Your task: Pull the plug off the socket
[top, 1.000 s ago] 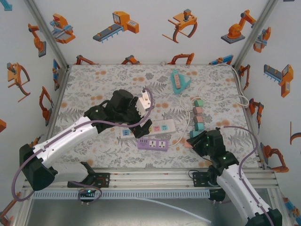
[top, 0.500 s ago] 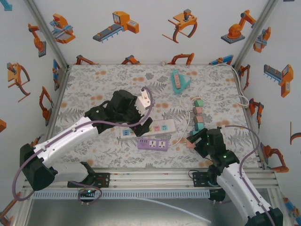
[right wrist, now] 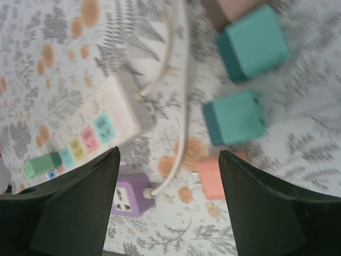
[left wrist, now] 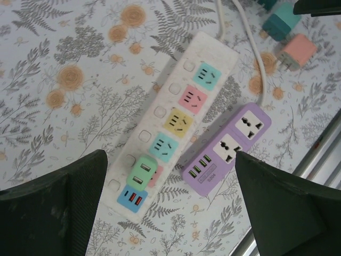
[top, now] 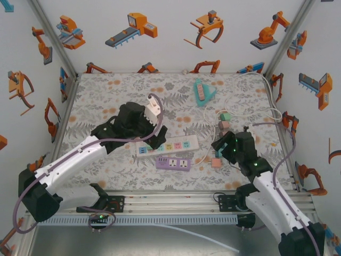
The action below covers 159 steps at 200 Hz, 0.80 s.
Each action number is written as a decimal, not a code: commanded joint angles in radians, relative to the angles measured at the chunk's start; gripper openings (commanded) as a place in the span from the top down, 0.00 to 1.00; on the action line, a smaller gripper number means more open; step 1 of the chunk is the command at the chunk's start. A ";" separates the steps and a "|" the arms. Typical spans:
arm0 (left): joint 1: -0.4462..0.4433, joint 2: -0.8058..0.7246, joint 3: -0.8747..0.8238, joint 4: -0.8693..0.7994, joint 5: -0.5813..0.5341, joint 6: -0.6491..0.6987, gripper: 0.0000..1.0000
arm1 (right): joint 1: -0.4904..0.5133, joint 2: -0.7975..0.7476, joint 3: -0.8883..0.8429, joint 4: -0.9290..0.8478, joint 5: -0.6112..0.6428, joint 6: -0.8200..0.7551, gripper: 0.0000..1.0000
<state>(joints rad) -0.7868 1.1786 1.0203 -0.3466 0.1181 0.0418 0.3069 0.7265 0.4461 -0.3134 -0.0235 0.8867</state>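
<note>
A white power strip (left wrist: 176, 109) with coloured sockets lies on the floral mat, and a green plug (left wrist: 141, 172) sits in a socket near its end. My left gripper (left wrist: 170, 213) hovers open above that end, its fingers wide on either side and touching nothing. In the top view the left gripper (top: 153, 138) is over the white power strip (top: 170, 145). My right gripper (right wrist: 168, 208) is open above the mat, with a loose pink plug (right wrist: 213, 176) lying below it, not held. From the top the right gripper (top: 220, 145) stands just beyond the pink plug (top: 216, 162).
A purple power strip (left wrist: 226, 149) lies beside the white one, its white cable (right wrist: 178, 133) running past the pink plug. Teal cube adapters (right wrist: 234, 116) sit in a row at the right (top: 224, 130). A teal strip (top: 200, 92) lies at the back. Metal rails (top: 176, 200) edge the front.
My right gripper opened, left the pink plug on the mat and rose away from it. The left arm moved slightly to the left, staying over the white strip.
</note>
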 commanded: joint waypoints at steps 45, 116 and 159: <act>0.122 -0.120 -0.088 0.054 -0.190 -0.218 0.03 | 0.147 0.349 0.340 0.287 -0.204 -0.635 0.33; 0.311 -0.156 -0.184 -0.120 -0.268 -0.543 0.03 | 0.416 0.680 0.575 0.307 -0.492 -1.177 0.30; 0.403 -0.164 -0.264 -0.133 -0.176 -0.680 0.03 | 0.527 0.873 0.737 0.155 -0.573 -1.421 0.29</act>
<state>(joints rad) -0.4095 1.0359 0.7860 -0.4465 -0.1123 -0.5106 0.7910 1.5276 1.1065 -0.0593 -0.5076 -0.3153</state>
